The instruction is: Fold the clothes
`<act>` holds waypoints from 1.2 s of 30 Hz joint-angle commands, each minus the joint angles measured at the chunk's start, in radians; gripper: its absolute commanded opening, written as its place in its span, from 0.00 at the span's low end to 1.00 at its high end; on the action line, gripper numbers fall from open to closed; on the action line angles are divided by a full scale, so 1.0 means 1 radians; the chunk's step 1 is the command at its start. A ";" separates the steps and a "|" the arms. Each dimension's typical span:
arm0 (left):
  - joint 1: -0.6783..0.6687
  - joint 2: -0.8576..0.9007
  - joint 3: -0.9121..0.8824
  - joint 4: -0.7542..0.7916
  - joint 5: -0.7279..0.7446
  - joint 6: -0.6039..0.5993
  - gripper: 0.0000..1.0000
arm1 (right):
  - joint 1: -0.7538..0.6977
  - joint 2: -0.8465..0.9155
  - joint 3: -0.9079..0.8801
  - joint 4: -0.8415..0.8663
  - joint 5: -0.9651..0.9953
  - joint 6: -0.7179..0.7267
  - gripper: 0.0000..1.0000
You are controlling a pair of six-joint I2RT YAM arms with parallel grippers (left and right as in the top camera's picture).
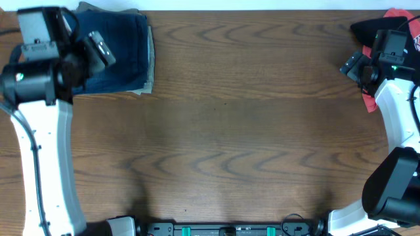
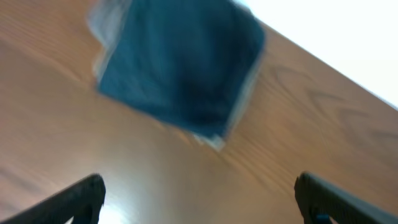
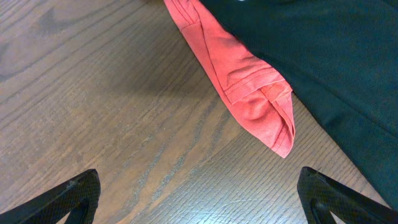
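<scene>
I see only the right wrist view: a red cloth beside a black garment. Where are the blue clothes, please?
Observer: The folded dark navy denim-like shorts lie at the far left corner of the brown wooden table.
Operator: Are they held now?
Observer: No, the left end effector is open over them, holding nothing.
Operator: Anything under them?
Observer: A pale khaki fabric edge shows along their right side.

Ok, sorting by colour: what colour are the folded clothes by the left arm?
Dark navy clothes, best seen overhead.
</scene>
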 commanded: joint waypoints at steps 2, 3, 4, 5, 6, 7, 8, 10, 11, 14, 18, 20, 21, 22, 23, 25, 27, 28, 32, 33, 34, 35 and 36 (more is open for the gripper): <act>-0.055 -0.084 -0.034 -0.063 0.137 -0.055 0.98 | 0.000 -0.010 0.011 0.003 0.011 -0.011 0.99; -0.076 -0.102 -0.049 -0.080 0.127 -0.046 0.98 | 0.000 -0.010 0.011 0.003 0.011 -0.011 0.99; -0.101 -0.126 -0.070 -0.098 0.119 -0.042 0.98 | 0.000 -0.010 0.011 0.003 0.011 -0.011 0.99; -0.127 -0.153 -0.095 -0.113 0.113 -0.043 0.98 | 0.000 -0.010 0.011 0.003 0.011 -0.011 0.99; -0.155 -0.182 -0.127 -0.123 0.110 -0.042 0.98 | 0.000 -0.010 0.011 0.003 0.011 -0.011 0.99; -0.182 -0.211 -0.159 -0.126 0.110 -0.042 0.98 | 0.000 -0.010 0.011 0.003 0.011 -0.011 0.99; -0.216 -0.248 -0.204 -0.120 0.110 -0.043 0.98 | 0.000 -0.010 0.011 0.003 0.011 -0.011 0.99; -0.282 -0.320 -0.298 -0.092 0.110 -0.043 0.98 | 0.000 -0.010 0.011 0.003 0.011 -0.011 0.99; -0.315 -0.356 -0.347 -0.069 0.110 -0.048 0.98 | 0.000 -0.010 0.011 0.003 0.011 -0.011 0.99; -0.425 -0.496 -0.524 0.039 0.109 -0.084 0.98 | 0.000 -0.010 0.011 0.003 0.011 -0.011 0.99; -0.515 -0.648 -0.691 0.157 0.110 -0.123 0.98 | 0.000 -0.010 0.011 0.003 0.011 -0.011 0.99; -0.533 -0.699 -0.737 0.160 0.110 -0.122 0.98 | 0.000 -0.010 0.011 0.003 0.011 -0.011 0.99; -0.536 -0.718 -0.750 0.148 0.110 -0.122 0.98 | 0.000 -0.010 0.011 0.003 0.011 -0.011 0.99; -0.536 -0.729 -0.758 0.142 0.110 -0.122 0.98 | 0.000 -0.010 0.011 0.003 0.011 -0.011 0.99; -0.536 -0.738 -0.763 0.134 0.110 -0.122 0.98 | 0.000 -0.010 0.011 0.003 0.011 -0.011 0.99; -0.536 -0.744 -0.763 0.109 0.110 -0.122 0.98 | 0.000 -0.010 0.011 0.003 0.011 -0.011 0.99; -0.536 -0.744 -0.763 0.079 0.110 -0.122 0.98 | 0.000 -0.010 0.011 0.003 0.011 -0.011 0.99; -0.536 -0.744 -0.764 0.061 0.110 -0.122 0.98 | 0.000 -0.010 0.011 0.003 0.011 -0.011 0.99; -0.536 -0.744 -0.763 0.014 0.108 -0.110 0.98 | 0.000 -0.010 0.011 0.003 0.011 -0.011 0.99; -0.536 -0.744 -0.763 0.015 0.100 -0.077 0.98 | 0.000 -0.010 0.011 0.003 0.011 -0.011 0.99; -0.536 -0.744 -0.764 0.014 0.096 -0.020 0.98 | 0.000 -0.010 0.011 0.003 0.011 -0.011 0.99; -0.536 -0.742 -0.768 0.014 0.097 0.031 0.98 | 0.000 -0.010 0.011 0.003 0.011 -0.011 0.99; -0.536 -0.740 -0.777 0.018 0.096 0.077 0.98 | 0.000 -0.010 0.011 0.003 0.011 -0.011 0.99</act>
